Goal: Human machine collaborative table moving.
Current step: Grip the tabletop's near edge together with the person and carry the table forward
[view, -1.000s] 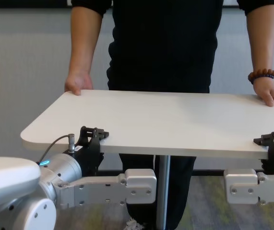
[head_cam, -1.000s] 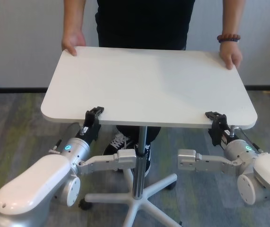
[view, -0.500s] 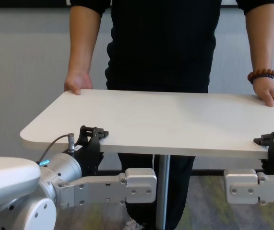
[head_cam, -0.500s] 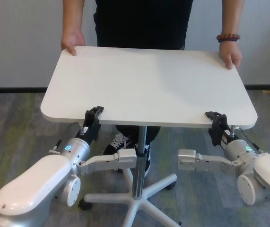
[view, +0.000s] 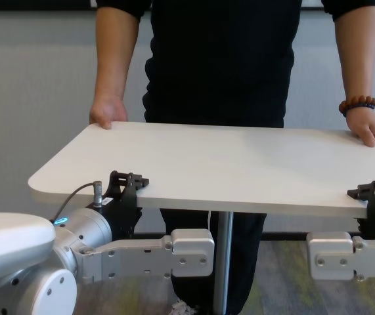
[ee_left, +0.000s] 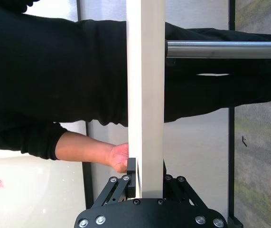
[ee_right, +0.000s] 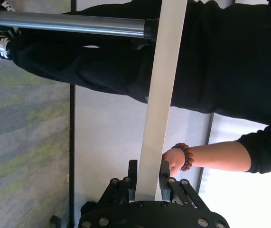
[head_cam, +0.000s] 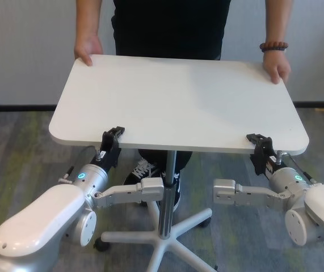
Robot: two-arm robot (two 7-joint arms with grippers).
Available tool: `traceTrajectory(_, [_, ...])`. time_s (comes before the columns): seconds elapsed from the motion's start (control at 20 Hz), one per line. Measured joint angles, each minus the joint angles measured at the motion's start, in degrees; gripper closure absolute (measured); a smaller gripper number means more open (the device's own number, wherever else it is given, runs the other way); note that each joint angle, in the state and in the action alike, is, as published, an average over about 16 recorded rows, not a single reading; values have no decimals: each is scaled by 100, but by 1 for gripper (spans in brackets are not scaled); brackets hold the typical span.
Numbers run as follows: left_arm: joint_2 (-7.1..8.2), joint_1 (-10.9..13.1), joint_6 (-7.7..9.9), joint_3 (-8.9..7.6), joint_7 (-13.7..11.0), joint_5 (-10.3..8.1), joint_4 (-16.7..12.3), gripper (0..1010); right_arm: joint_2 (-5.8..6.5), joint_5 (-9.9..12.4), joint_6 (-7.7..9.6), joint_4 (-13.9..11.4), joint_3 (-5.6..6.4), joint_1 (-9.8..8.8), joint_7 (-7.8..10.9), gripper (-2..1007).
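Observation:
The white table [head_cam: 179, 96] stands on a silver pole [head_cam: 167, 187] between me and the human [head_cam: 170, 25]. The human, in a black T-shirt, holds the far corners with both hands; a bead bracelet [head_cam: 273, 46] is on one wrist. My left gripper [head_cam: 113, 136] is shut on the near edge of the table towards the left; the edge runs between its fingers in the left wrist view [ee_left: 144, 183]. My right gripper [head_cam: 259, 141] is shut on the near edge at the right [ee_right: 147, 183]. Both also show in the chest view, the left gripper [view: 127, 185] and the right gripper [view: 374, 195].
The table's white star base [head_cam: 167, 238] on castors stands on grey-green carpet between my forearms. The human's sneakers [head_cam: 142, 170] are beside the pole. A grey wall with a dark skirting [head_cam: 14, 106] runs behind.
The tabletop and the human's hands have shifted very slightly; my grippers keep their hold on the near edge.

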Motion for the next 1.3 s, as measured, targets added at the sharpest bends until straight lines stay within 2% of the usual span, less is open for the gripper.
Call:
traceTrajectory(0.3, [1, -11, -6, 0, -8, 1, 6, 706, 2, -3, -4, 4, -3, 1, 7, 749])
traceTrajectory(0.6, [1, -20, -9, 0, -13, 2, 11, 581, 4, -6, -7, 9, -7, 1, 16, 670])
traceTrajectory(1.05, [4, -25, -12, 1, -21, 1, 6, 293, 5, -9, -8, 13, -10, 1, 20, 414])
traceTrajectory(1.3, [68, 42, 3, -2, -81, 7, -147, 149, 11, -7, -13, -11, -12, -9, 31, 251])
